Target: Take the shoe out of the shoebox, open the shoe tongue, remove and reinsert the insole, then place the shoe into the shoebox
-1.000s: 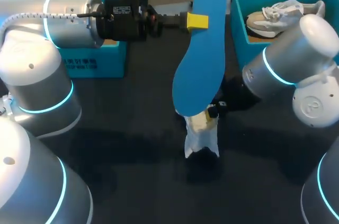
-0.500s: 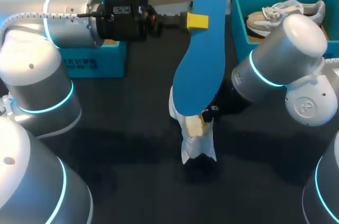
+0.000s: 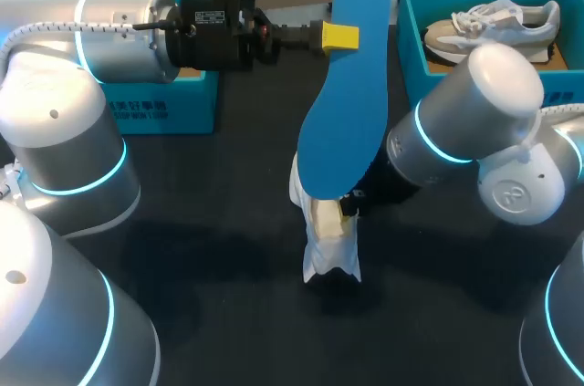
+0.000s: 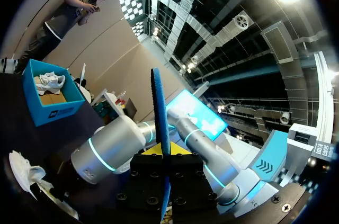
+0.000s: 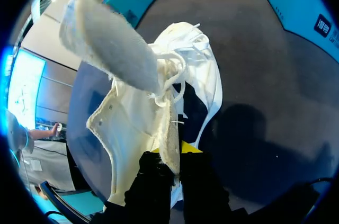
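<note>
Shoe (image 3: 328, 242): white with a cream lining, it lies flat on the dark table (image 3: 219, 222) near the middle, just below the lower end of the insole (image 3: 345, 103). In the right wrist view the shoe (image 5: 132, 118) gapes open. Its laces hang loose and tangled, the inside is dark, and a grey fuzzy flap sticks out at the far end.

The right gripper (image 5: 170, 152) is pinched narrow on the thin upper edge of the shoe's side wall, one finger on each face. From above, the right gripper (image 3: 349, 206) is mostly hidden behind the insole and the shoe.

The insole is bright blue, long and flat, and is held upright above the table. The left gripper (image 3: 339, 36) is clamped on it near its upper end. In the left wrist view the insole (image 4: 160, 128) shows edge-on as a thin blue strip rising between the fingers of the left gripper (image 4: 162, 151).

A teal shoebox (image 3: 411, 35) sits at the table's far right with a second shoe (image 3: 493, 23), grey and white, inside. Another teal box (image 3: 169, 112) stands at the far left, behind the left arm.
</note>
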`<state>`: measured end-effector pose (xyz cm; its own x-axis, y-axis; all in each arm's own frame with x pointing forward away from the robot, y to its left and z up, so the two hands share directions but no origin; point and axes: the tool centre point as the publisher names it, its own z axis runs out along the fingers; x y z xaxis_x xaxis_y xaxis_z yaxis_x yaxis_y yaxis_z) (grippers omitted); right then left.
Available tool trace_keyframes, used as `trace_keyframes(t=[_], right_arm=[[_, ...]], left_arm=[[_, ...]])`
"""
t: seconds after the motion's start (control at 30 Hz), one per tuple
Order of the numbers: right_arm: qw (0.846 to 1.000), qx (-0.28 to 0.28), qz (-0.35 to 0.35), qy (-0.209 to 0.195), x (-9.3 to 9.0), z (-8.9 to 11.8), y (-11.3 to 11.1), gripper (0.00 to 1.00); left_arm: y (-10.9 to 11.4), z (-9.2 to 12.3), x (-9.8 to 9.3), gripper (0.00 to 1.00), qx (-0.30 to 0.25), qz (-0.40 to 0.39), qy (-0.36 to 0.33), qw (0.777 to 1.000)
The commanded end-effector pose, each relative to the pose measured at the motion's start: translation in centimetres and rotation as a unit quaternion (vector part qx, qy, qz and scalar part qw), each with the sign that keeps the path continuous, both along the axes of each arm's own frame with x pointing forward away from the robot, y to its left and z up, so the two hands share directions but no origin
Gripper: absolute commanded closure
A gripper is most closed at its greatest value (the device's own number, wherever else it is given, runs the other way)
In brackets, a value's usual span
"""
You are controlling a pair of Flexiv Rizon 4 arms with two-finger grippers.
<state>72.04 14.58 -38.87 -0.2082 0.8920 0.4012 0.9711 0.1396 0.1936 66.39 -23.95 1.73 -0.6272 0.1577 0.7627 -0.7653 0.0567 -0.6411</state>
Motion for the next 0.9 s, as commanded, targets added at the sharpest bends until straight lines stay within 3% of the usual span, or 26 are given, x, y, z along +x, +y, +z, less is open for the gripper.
trace_keyframes(t=[0.03,0.07,0.1,0.33,0.73,0.9], right_arm=[[1.0,0.009,-0.002,0.001,0.3,-0.8,0.3,0.87],[1.0,0.01,-0.002,0.002,0.3,-0.4,0.3,0.48],[1.0,0.012,-0.006,0.001,0.2,0.0,0.2,0.0],[0.999,0.042,0.0,-0.011,-0.2,3.4,0.0,0.0],[0.982,0.188,0.019,-0.026,-0.6,8.3,-1.0,0.0],[0.982,0.188,0.019,-0.026,-0.6,8.3,-1.0,0.0]], left_arm=[[0.0,-0.1,-0.1,1.0,0.0,0.001,0.0,1.0],[0.0,-0.1,-0.1,1.0,0.0,0.001,0.0,1.0],[0.0,-0.1,-0.1,1.0,0.0,0.001,0.0,1.0],[0.0,-0.1,-0.1,1.0,0.0,0.001,0.0,1.0],[0.0,-0.1,-0.1,1.0,0.0,0.001,0.0,1.0],[0.0,-0.1,-0.1,1.0,0.0,0.001,0.0,1.0]])
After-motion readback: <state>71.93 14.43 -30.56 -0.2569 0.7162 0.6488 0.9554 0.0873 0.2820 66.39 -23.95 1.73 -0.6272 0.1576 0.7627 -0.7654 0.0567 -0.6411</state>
